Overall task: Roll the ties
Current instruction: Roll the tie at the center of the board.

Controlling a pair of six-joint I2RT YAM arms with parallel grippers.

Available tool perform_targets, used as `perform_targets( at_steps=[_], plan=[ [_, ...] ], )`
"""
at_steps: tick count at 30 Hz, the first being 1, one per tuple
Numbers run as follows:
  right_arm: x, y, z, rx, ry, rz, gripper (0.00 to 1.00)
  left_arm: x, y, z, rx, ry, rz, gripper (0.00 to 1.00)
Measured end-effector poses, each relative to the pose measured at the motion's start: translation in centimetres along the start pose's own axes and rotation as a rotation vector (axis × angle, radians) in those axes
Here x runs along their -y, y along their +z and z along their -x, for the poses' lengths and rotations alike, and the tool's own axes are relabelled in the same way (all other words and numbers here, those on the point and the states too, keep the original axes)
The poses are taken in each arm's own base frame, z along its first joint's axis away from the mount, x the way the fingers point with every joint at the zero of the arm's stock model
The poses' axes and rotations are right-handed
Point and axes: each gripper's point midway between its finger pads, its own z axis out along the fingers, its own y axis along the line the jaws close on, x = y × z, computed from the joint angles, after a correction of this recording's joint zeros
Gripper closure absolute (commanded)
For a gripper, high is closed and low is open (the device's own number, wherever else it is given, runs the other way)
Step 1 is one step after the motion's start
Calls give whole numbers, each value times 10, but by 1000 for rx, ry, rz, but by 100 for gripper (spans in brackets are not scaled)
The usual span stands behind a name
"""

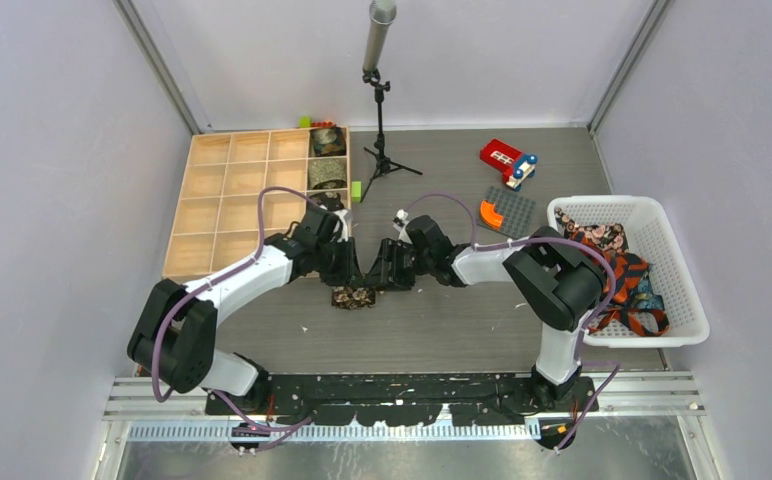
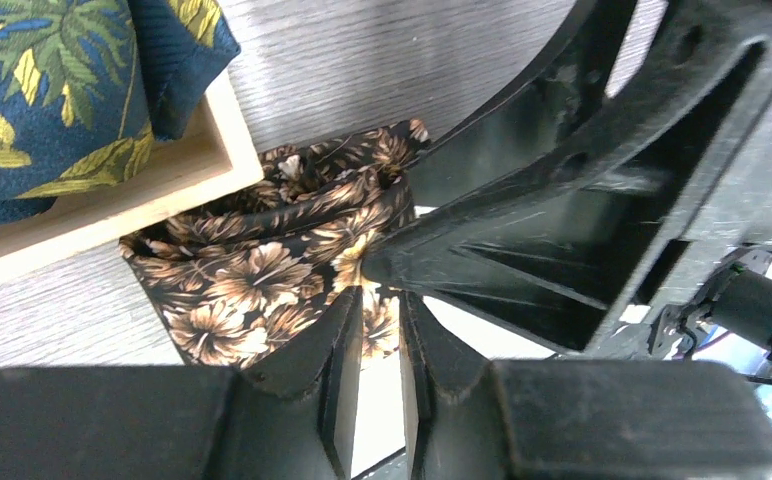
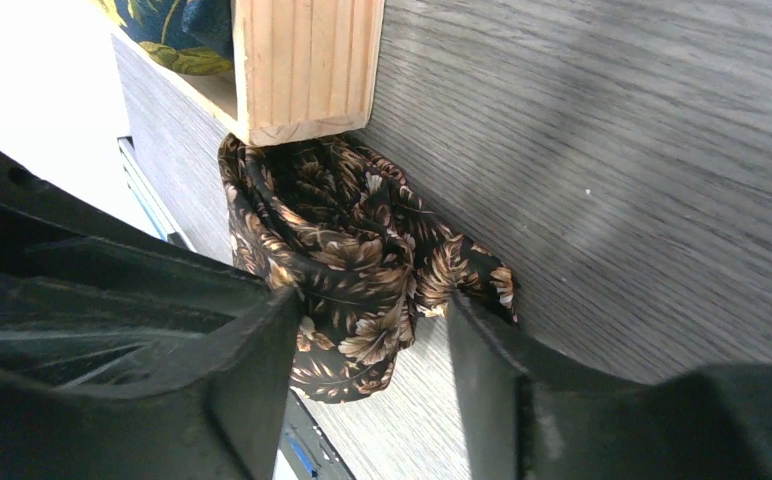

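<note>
Looking at a grey wood-grain bench point(image 1: 442, 320), with pale lilac walls on three sides and metal rails along the near edge.

Count:
- two arms
- one wooden divider tray point(image 1: 212, 215), back left
- one white basket point(image 1: 684, 270), right
- one mic point(image 1: 378, 40) on a tripod, back centre
- one red toy point(image 1: 507, 158)
- one grey stud plate point(image 1: 512, 215) with an orange piece on it

Tray: from above I see three rolled ties point(image 1: 328, 141) in the right column. The left wrist view adds a blue palm-leaf tie point(image 2: 52, 90) in the corner cell, which the left arm hides from above.

Basket: loose ties point(image 1: 627, 275) in a heap, paisley, red-orange striped and teal. I can't count them.

Task piece: one brown floral tie point(image 3: 362, 260), coiled, lying on the bench right against the tray's near right corner, between both arms' tips.

On the right side, the right end effector point(image 3: 372, 320) is spread wide, with a finger on either side of the coil. On the left side, the left end effector point(image 2: 380, 320) is almost closed, with only a thin slit left and floral fabric at the tips. I can't tell whether it actually pinches the cloth.
</note>
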Motion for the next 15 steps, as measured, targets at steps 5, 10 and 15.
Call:
perform_targets(
  at_steps=[5,10,15],
  plan=[
    [-2,4,0,-4,14,21,64,7,1,7,26,-25,-29,78],
    [-6,6,1,-1,19,44,69,12,1,11,40,-43,-45,67],
    [-6,7,0,-6,28,49,71,10,-16,11,70,-30,-19,65]
  ],
)
